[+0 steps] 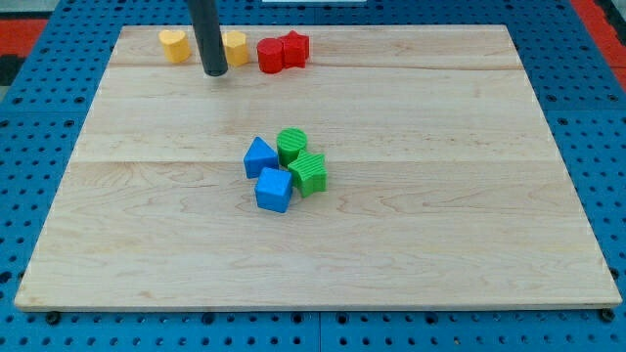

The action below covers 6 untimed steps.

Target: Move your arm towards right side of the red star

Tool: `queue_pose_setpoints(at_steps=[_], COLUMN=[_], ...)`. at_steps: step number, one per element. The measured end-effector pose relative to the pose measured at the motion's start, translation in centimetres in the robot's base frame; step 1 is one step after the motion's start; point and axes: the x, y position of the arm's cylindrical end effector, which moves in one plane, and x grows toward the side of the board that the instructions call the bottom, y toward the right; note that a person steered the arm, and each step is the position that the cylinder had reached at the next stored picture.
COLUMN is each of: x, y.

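Near the view's top left, my tip (214, 72) is resting on the pale wooden counter (440, 196), sitting between the yellow heart-shaped block (174, 45) on its left and the second yellow block (235, 46), whose shape the rod is partly hiding. No claw is fitted to this arm, so nothing is opening or closing; only the dark rod is doing the work.

To the view's right of the tip, the red star block (295, 48) is lying near the top edge, touching a rounder red block (271, 56) on its left. The blue triangular block (259, 156), blue cube (275, 190), green cylinder (291, 145) and green ridged block (309, 173) are clustering mid-board, well apart from the path.

Doing this well likely means swinging below both red blocks, through bare wood, then rising to stop just beside the star's right, without nudging either.

No brand, label or writing is showing anywhere.
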Motion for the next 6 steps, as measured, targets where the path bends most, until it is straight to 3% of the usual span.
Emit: queue_pose_setpoints(at_steps=[3, 4, 5, 6], x=[5.0, 2.0, -4.6, -6.0], y=[14.8, 21.3, 23.1, 18.8])
